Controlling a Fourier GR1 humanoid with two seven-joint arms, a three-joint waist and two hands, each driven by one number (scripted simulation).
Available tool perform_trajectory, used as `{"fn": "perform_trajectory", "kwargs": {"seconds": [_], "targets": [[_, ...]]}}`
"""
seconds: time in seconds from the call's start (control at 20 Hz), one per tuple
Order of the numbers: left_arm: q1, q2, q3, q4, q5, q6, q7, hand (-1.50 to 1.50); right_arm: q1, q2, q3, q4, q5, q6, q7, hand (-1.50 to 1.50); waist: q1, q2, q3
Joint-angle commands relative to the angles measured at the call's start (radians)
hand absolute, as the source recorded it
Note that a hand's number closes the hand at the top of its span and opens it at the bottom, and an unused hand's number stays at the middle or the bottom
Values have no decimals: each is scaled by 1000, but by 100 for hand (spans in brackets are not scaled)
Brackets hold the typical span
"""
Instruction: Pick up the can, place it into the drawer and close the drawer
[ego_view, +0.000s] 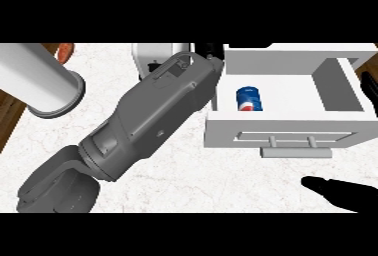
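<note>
fingers (319, 184) of the right hand (347, 196) lie straight and relaxed, holding nothing, low at the right edge of the head view just above the counter (184, 180). left forearm (148, 125) runs as a long grey diagonal from the lower left up toward the top centre, ending at the left wall of the drawer (288, 127); its hand is mostly hidden behind the wrist, only dark slivers showing near the upper rim (whether those fingers are curled or straight cannot be told). can (249, 99), blue with a red and white mark, lies inside the open drawer toward its left side, close to the left forearm's end, right behind the drawer's front panel. drawer stands pulled out, its white front facing the lower edge, with a handle (293, 142) across the middle of the panel. right hand sits below and to the right of that panel, apart from it, with bare marble counter between. white cylinder (40, 80) lies tilted at the upper left, well apart from the drawer, the left forearm passing between them. brown floor (9, 117) shows beyond the counter's left edge.
</note>
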Motion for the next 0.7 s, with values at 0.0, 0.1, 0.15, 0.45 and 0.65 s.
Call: {"fn": "perform_trajectory", "kwargs": {"seconds": [0.0, 0.1, 0.15, 0.45, 0.65], "targets": [[32, 23, -3, -37, -28, 1, 24, -150, -95, -12, 97, 129, 173, -69, -24, -150, 18, -6, -1], [14, -3, 24, 3, -29, 14, 12, -150, -142, -9, 153, 216, 252, -108, -39, -150, 6, 0, 0], [44, 33, 11, -52, -38, 7, 16, -150, -201, 0, 171, 255, 285, -119, 1, -150, 26, -6, -1], [82, 126, 1, -106, -63, -33, 95, -150, -318, -49, 209, 529, 406, -187, -89, -150, 31, -6, -1], [83, 176, -9, -161, -84, -2, 147, -150, -345, -52, 266, 697, 538, -279, -105, -150, 38, -8, 0]]}}
